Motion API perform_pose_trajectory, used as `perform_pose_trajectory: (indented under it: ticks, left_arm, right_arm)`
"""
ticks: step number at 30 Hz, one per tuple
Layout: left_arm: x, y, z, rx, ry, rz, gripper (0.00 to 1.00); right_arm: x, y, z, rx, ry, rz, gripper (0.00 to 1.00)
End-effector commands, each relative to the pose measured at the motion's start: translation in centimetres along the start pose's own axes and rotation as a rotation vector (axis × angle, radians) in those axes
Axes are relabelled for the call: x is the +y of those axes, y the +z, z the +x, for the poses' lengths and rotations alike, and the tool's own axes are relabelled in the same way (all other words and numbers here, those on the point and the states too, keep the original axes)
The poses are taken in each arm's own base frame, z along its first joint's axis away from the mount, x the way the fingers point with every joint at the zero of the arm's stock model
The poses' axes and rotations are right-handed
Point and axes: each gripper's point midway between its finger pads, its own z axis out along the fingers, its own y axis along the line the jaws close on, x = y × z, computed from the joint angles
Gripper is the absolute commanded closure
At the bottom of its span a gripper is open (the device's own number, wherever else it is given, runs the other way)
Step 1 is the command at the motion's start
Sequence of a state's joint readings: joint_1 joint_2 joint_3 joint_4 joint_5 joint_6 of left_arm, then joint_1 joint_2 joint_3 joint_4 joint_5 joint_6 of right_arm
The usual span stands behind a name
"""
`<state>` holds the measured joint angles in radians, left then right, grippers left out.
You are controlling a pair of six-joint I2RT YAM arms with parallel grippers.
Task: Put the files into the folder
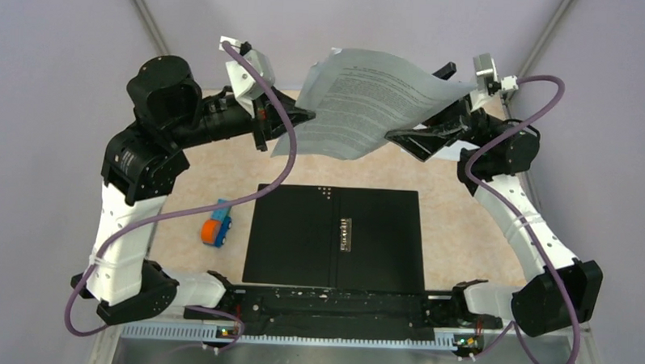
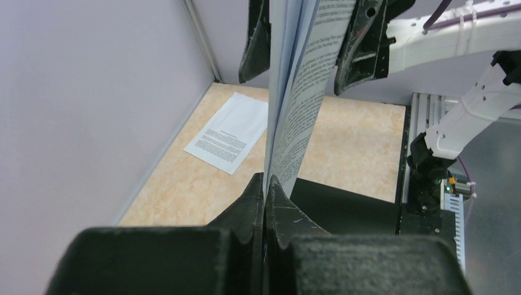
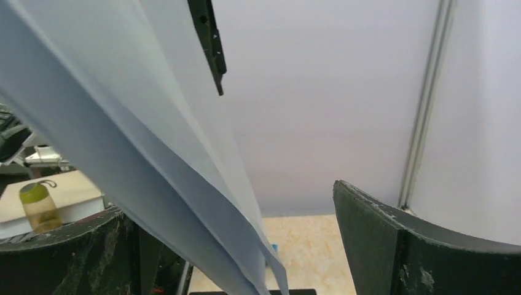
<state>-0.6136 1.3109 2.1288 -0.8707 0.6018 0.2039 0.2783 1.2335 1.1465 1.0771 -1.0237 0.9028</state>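
**Item 1, files.** Stack of thin white A4 paper sheets w/ dense black print [image 1: 371, 103]. It is held in the air over the far part of the table, beyond the folder, sagging and curled. A single printed white sheet [image 2: 227, 132] is seen lying flat on the table close to a wall, apart from the folder.

**Item 2, folder.** Flat rectangular folder, laid open, black inside w/ metal spine clip [image 1: 293, 238], at the centre-near part of the table. No sheets are in it yet.

**Item 3, grippers.** Left gripper [image 2: 266, 184]: fingers pressed together on the stack's edge. Right gripper [image 3: 227, 200]: fingers spread wide w/ the stack passing between them; no clamp is shown.

**Risks (judged).**
- The stack is carried by one edge only, so sheets may droop, fan out or slip from the pinch while lowered.
- A sheet may be shed beside the folder.
- A curled leading edge may be caught on the spine clip or folded under.
- Sheets may be landed skewed, overhanging the folder.
- The paper may be brushed by the purple cable [image 1: 281, 160] hanging near its lower corner.
- The single sheet may be left out unless fetched separately.

**Surface & room.**
- Beige marbled tabletop [image 1: 214, 174], smooth-looking, so the flat sheet is prob. hard to lift.
- Small blue-and-orange block [image 1: 216, 228] just left of the folder.
- Pale lilac-grey walls [image 1: 56, 51] on three sides, w/ metal corner posts [image 1: 151, 22].
- Metal rail [image 1: 330, 338] at the near edge.
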Motion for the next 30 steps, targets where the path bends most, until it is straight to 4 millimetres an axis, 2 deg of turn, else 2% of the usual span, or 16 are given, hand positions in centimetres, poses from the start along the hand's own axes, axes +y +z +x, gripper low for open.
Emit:
perform_pose_trajectory:
  ticks: [1, 5, 10, 15, 17, 20, 21, 24, 27, 30]
  left_arm:
    - [0.9, -0.7, -3.6, -0.119, 0.03, -0.069, 1.0]
    - [1.4, -0.2, -4.1, -0.145, -0.021, -0.062, 1.0]
    - [2.3, 0.6, -3.0, -0.131, -0.096, -0.053, 1.0]
    - [3.2, 1.2, -1.6, -0.14, -0.151, -0.061, 1.0]
    - [3.5, 1.8, -0.5, -0.13, -0.171, -0.059, 1.0]
    - [3.9, 2.4, 1.6, -0.127, -0.178, -0.076, 1.0]
    - [4.1, 2.5, 2.4, -0.13, -0.178, -0.092, 1.0]
    - [4.8, 3.3, 5.2, -0.148, -0.19, -0.135, 1.0]
    - [5.7, 4.3, 8.3, -0.16, -0.208, -0.188, 1.0]
    - [6.1, 5.4, 11.3, -0.173, -0.183, -0.204, 1.0]
  right_arm:
    - [2.9, 0.3, -2.0, -0.033, -0.062, -0.131, 0.03]
    - [3.1, 0.5, -2.0, -0.04, -0.05, -0.137, 0.14]
    - [2.5, 0.5, -1.9, -0.04, -0.018, -0.09, 0.4]
    - [0.6, 0.5, -1.5, -0.034, 0.028, 0.034, 0.7]
    - [-0.4, 0.4, -0.9, -0.018, 0.048, 0.1, 0.78]
    - [-3.1, -0.3, 0.4, 0.041, 0.057, 0.287, 0.94]
    - [-4.4, -0.7, 0.6, 0.058, 0.013, 0.382, 0.98]
    - [-5.9, -1.6, 3.1, 0.152, -0.039, 0.543, 1.0]
    - [-7.0, -2.8, 5.6, 0.202, -0.076, 0.632, 1.0]
    - [-8.2, -5.3, 7.5, 0.194, -0.131, 0.743, 1.0]
